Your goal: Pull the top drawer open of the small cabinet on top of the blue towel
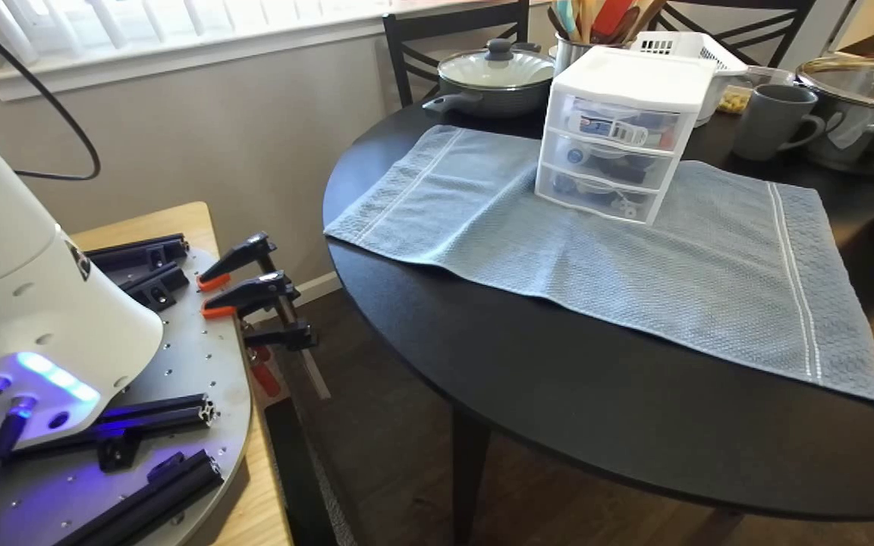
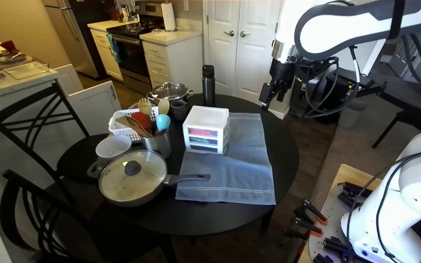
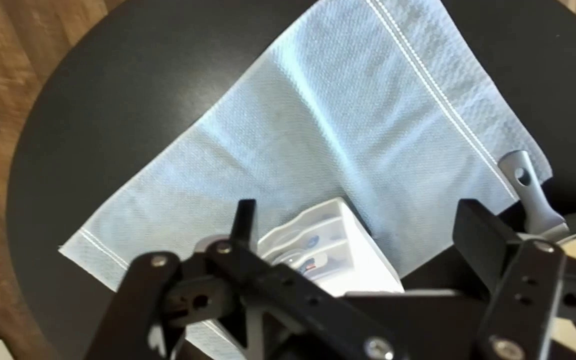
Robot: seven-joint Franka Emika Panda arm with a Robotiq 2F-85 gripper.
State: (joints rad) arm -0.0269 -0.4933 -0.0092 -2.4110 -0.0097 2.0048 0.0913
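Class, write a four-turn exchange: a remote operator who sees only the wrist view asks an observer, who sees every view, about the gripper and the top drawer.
Operator: My wrist view doesn't settle height. Is the gripper touching the small cabinet?
Observer: No. In an exterior view, the gripper hangs in the air, apart from it.
Operator: Does anything mark what I must pull?
Observer: Yes. In an exterior view, a barcode label shows on or behind the front of the top drawer.

Top drawer [image 1: 617, 123] closed, translucent; small white cabinet [image 2: 207, 128] upright on creased blue towel [image 1: 596, 265].
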